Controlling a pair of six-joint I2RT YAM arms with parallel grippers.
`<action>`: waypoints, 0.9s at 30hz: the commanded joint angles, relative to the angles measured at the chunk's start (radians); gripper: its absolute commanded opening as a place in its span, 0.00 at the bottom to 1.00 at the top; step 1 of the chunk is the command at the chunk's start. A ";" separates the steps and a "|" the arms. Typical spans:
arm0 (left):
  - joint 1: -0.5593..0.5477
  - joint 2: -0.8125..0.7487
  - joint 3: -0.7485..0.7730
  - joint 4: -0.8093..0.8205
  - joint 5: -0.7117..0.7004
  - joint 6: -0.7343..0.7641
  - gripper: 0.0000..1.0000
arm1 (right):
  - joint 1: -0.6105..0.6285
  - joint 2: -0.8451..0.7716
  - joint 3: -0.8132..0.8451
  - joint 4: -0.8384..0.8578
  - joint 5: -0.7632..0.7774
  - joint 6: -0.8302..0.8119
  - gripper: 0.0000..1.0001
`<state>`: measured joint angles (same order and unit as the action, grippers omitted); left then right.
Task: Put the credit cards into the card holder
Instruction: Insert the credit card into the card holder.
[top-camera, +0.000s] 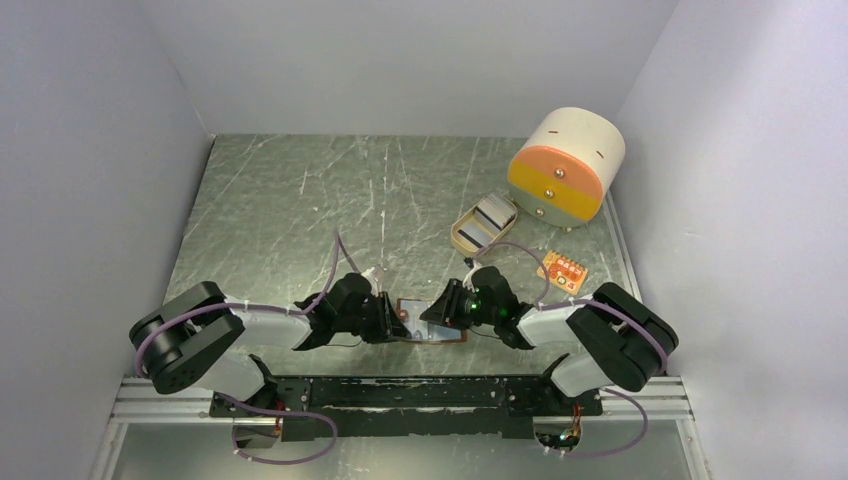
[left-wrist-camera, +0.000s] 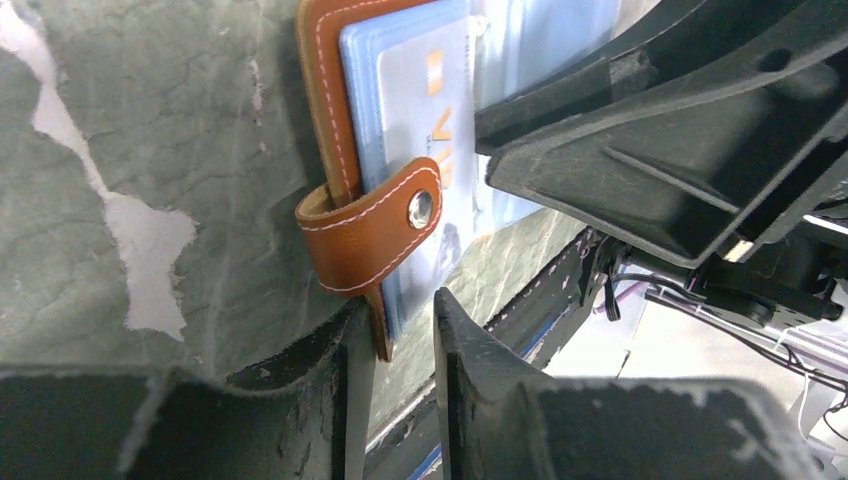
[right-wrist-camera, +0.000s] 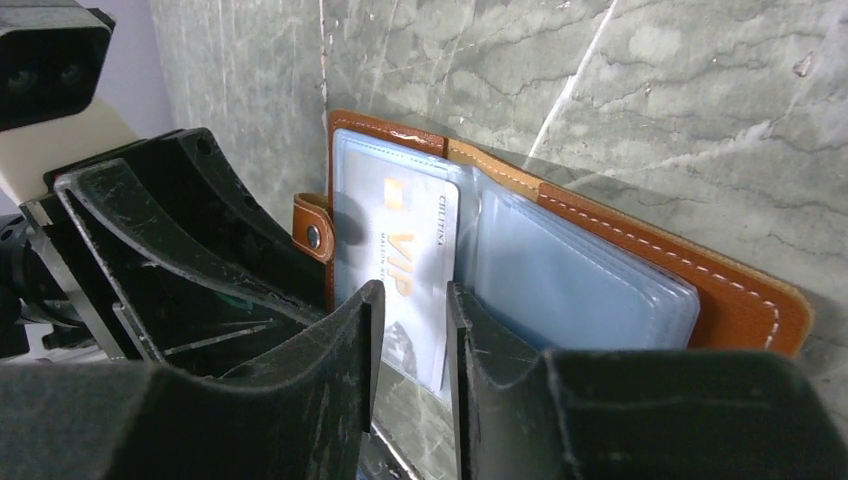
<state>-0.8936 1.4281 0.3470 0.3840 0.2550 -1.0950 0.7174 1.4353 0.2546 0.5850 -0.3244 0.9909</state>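
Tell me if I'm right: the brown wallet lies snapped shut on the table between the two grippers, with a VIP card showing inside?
Not shut: the right wrist view shows the brown wallet lying open, its clear sleeves spread. The rest holds.

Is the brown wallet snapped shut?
No, the wallet lies open, with its blue sleeves and a card showing.

Top cam overhead; wrist cams close, facing, share card holder (right-wrist-camera: 745, 300)

tabletop (top-camera: 300, 220): grey, marbled, scratched | card holder (top-camera: 432, 322) laid open near front edge | tan dish (top-camera: 484, 222), drum-shaped box (top-camera: 565, 167), small orange piece (top-camera: 563, 270) set far right
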 joint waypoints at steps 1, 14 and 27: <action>0.004 -0.012 0.014 0.104 0.036 0.017 0.32 | 0.015 0.032 -0.023 0.037 -0.051 0.011 0.32; 0.004 -0.050 0.002 0.133 0.028 0.024 0.22 | -0.001 -0.248 0.032 -0.354 0.141 -0.159 0.34; 0.001 -0.079 -0.002 0.191 0.057 0.043 0.19 | -0.033 -0.218 -0.011 -0.357 0.176 -0.207 0.19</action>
<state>-0.8936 1.3735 0.3447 0.4969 0.2813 -1.0786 0.6899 1.1767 0.2653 0.2195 -0.1638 0.8097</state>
